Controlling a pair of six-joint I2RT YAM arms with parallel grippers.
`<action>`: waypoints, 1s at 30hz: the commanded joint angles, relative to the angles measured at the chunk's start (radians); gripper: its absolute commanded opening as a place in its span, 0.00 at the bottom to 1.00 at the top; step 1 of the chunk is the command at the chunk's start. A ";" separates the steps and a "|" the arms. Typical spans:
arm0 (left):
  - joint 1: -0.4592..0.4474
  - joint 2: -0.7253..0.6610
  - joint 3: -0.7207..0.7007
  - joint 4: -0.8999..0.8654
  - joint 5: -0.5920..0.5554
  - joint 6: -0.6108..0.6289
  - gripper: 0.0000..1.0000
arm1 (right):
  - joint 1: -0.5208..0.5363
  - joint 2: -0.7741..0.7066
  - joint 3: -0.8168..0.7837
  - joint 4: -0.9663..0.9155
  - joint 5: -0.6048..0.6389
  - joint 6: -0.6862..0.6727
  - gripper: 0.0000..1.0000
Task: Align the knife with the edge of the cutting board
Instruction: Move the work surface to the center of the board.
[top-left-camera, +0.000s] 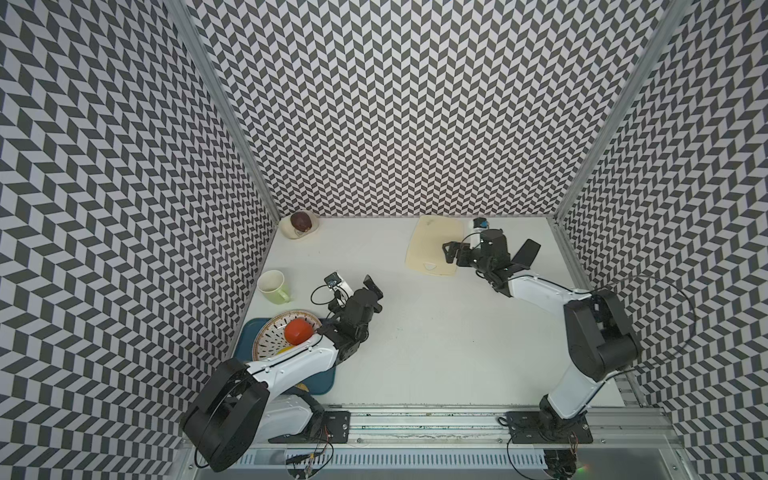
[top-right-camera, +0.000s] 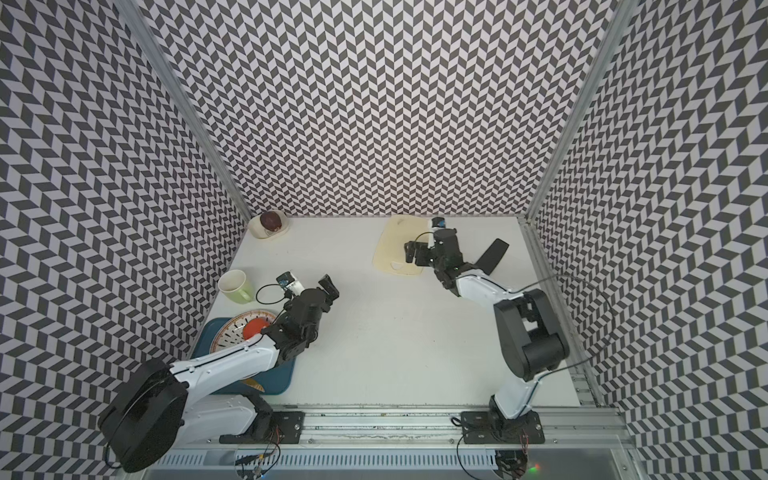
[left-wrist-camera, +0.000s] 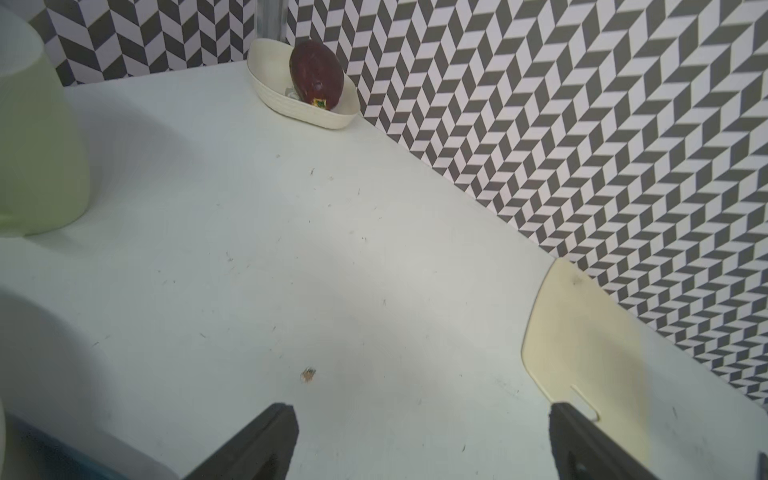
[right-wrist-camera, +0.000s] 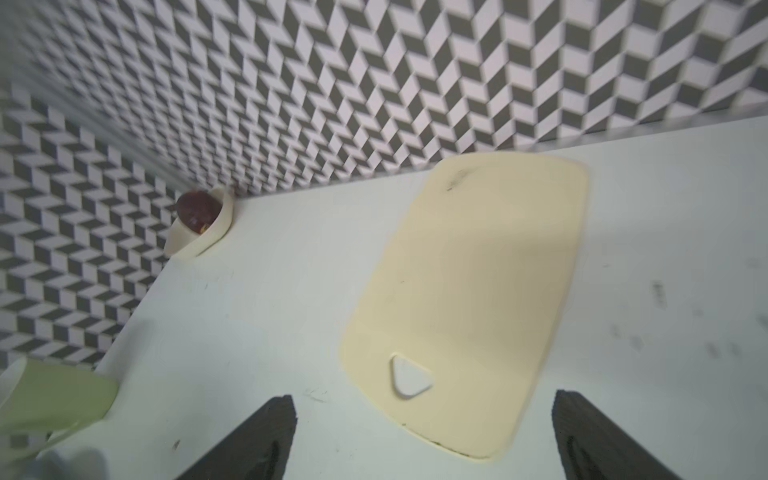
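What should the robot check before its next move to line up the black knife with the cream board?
1. Right tool open and empty: ok, jaws wide apart by the cutting board.
2. Knife lined up with the board's edge: not ok, it lies slanted on the table, apart from the board.
3. Knife handle free to grab: cannot tell, the right arm hides it.
4. Nothing lying on the board: ok.
5. Left tool out of the way: ok, open and well away from the board.
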 joint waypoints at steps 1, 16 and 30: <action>-0.013 0.029 0.034 -0.065 -0.051 0.021 1.00 | 0.037 0.126 0.112 -0.090 -0.032 -0.084 1.00; 0.001 -0.058 0.040 -0.080 0.065 0.026 1.00 | 0.147 0.420 0.333 -0.245 -0.032 -0.127 1.00; -0.006 -0.259 -0.016 -0.167 -0.095 -0.047 1.00 | 0.362 0.381 0.279 -0.226 -0.074 -0.031 1.00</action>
